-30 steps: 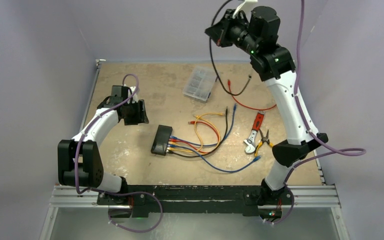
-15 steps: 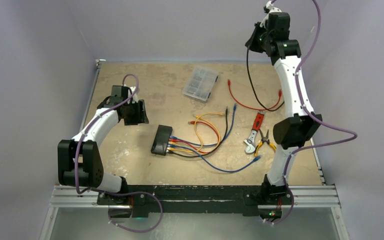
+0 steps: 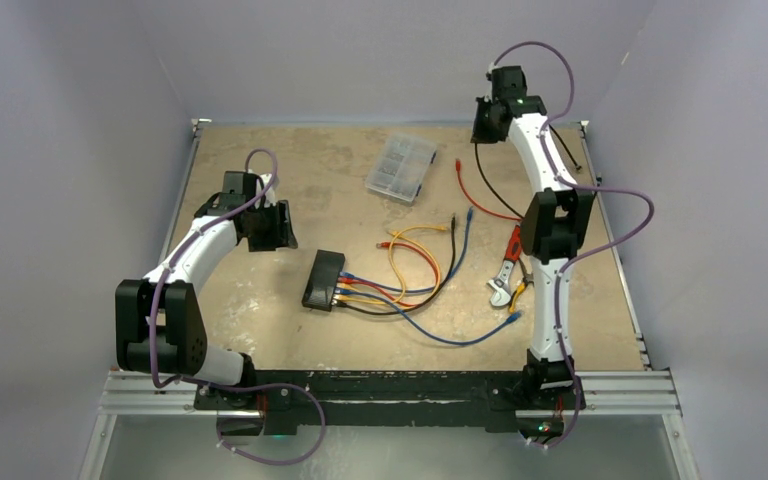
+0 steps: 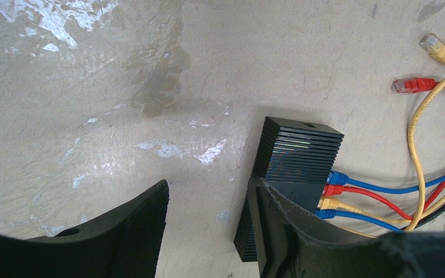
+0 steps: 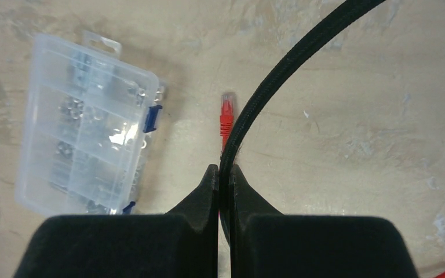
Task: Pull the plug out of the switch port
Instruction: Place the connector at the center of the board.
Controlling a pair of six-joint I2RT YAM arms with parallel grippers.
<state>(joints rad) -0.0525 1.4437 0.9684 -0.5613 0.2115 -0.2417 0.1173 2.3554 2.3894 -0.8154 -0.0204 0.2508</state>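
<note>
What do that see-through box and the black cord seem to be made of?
The see-through box: clear glossy plastic, its contents show through, with blue clips. The black cord: likely a woven fabric sleeve, matte; a fine braid pattern shows up close.

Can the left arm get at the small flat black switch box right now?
Probably yes. The open, empty left gripper hovers just beside the flat black switch box, only bare table between; the plugged coloured cables leave its far side. The right gripper, shut on a black cable, is well away.
</note>
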